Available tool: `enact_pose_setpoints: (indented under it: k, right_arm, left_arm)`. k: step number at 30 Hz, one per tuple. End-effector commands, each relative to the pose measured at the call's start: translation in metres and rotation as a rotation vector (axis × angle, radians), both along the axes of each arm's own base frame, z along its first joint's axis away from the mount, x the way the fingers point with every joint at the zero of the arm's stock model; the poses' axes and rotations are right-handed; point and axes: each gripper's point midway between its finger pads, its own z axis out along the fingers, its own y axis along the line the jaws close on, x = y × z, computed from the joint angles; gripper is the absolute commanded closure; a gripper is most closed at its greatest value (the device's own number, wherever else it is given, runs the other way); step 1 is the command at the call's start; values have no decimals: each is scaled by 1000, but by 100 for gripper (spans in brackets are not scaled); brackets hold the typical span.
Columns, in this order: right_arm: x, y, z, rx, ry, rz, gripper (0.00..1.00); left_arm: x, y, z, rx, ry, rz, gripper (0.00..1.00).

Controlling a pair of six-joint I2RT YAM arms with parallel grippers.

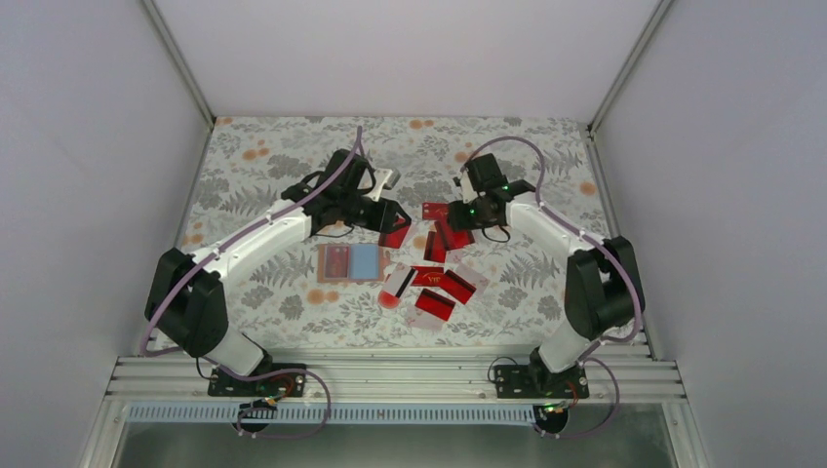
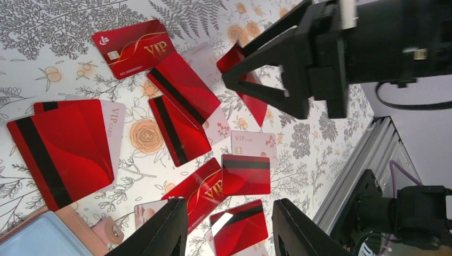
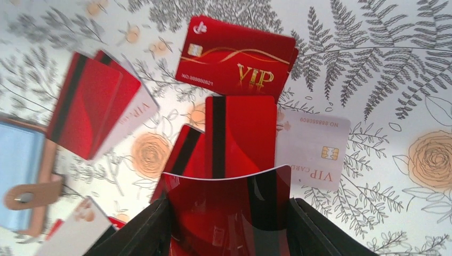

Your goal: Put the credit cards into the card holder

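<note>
Several credit cards (image 1: 431,283), mostly glossy red and a few pale, lie scattered on the floral cloth. The card holder (image 1: 349,263) lies open to their left, light blue inside with a tan rim (image 2: 80,220) and a stud strap (image 3: 31,198). My right gripper (image 3: 230,234) is shut on one red credit card (image 3: 229,205), which bows between the fingers above the pile. From the left wrist view that gripper (image 2: 256,88) hangs over the cards with the red card in it. My left gripper (image 2: 229,232) is open above the cards, with nothing between its fingers.
A red card on a pale one (image 2: 58,149) lies close to the card holder's edge. A red VIP card (image 3: 234,58) lies face up at the far side of the pile. The aluminium rail (image 1: 390,375) runs along the near table edge; white walls enclose the other sides.
</note>
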Motion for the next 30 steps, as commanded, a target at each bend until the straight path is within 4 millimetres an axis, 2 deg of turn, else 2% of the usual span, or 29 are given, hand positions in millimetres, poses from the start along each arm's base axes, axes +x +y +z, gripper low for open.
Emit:
enact_pose_setpoints:
  k: [1, 5, 8, 11, 16, 23, 30]
  right_arm:
    - [-2, 8, 24, 108, -33, -97, 58]
    - [-5, 9, 30, 160, -36, -149, 59]
    - [-7, 10, 34, 193, -31, -184, 59]
    - [-8, 12, 41, 228, -27, -210, 60]
    - [-8, 17, 51, 286, -17, -239, 60]
    - [-5, 25, 66, 337, -13, -246, 61]
    - [-2, 30, 80, 381, -14, -259, 61]
  left_arm:
    - [2, -7, 2, -50, 8, 35, 58]
    - [4, -15, -7, -69, 27, 44, 57]
    - [5, -20, -11, -97, 33, 52, 52]
    - [7, -27, -9, -133, 21, 51, 39]
    - [7, -41, -12, -154, 24, 35, 27]
    - [3, -65, -20, -176, 44, -12, 26]
    - [6, -81, -23, -191, 59, -28, 33]
